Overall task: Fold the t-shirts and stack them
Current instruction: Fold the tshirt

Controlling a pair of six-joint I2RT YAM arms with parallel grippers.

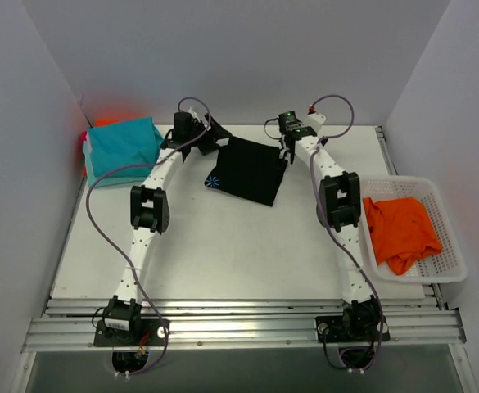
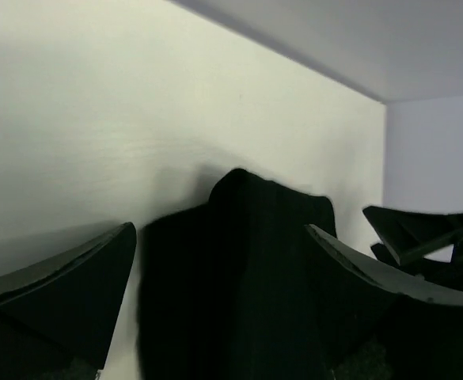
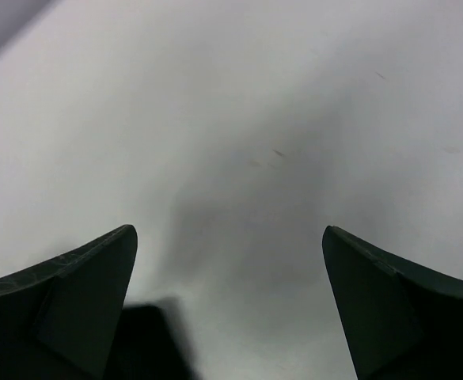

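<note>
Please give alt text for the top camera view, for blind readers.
A folded black t-shirt lies centrally, left tool and right tool at its far corners. A teal stack sits far left; an orange t-shirt lies in the white basket.

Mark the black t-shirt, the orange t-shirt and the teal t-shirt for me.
black t-shirt [image 1: 251, 169]: top view, middle of the cloth.
orange t-shirt [image 1: 399, 232]: top view, middle of the bundle.
teal t-shirt [image 1: 124, 147]: top view, its top face.

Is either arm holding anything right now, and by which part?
Nothing is held. The left fingers and right fingers are spread open; the black t-shirt lies free.
</note>
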